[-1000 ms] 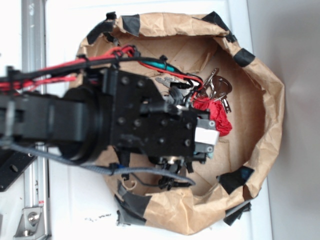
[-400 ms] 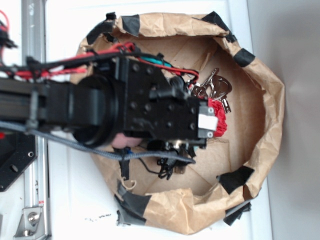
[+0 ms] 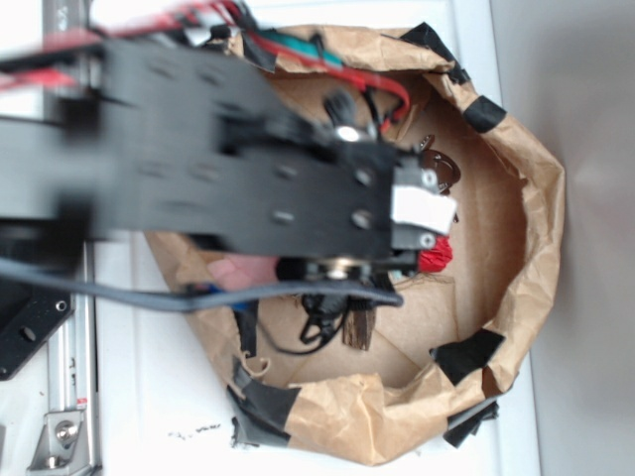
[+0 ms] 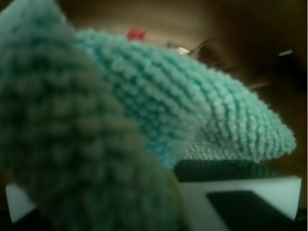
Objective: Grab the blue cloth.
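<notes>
End effector (image 3: 422,213): over the paper-walled bin (image 3: 541,188), clenched on the blue cloth (image 4: 159,115) | Blue cloth: bunched against the wrist lens, filling that view | Red wad (image 3: 435,256): just right of the end effector on the bin floor | Keys (image 3: 442,169): just beyond it | Pink plush (image 3: 238,273): under the arm, left | Counter (image 3: 149,397): white.

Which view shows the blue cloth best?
The wrist view: the blue cloth fills most of that picture, close to the lens. In the exterior view the arm hides it; no cloth is clearly visible.
</notes>
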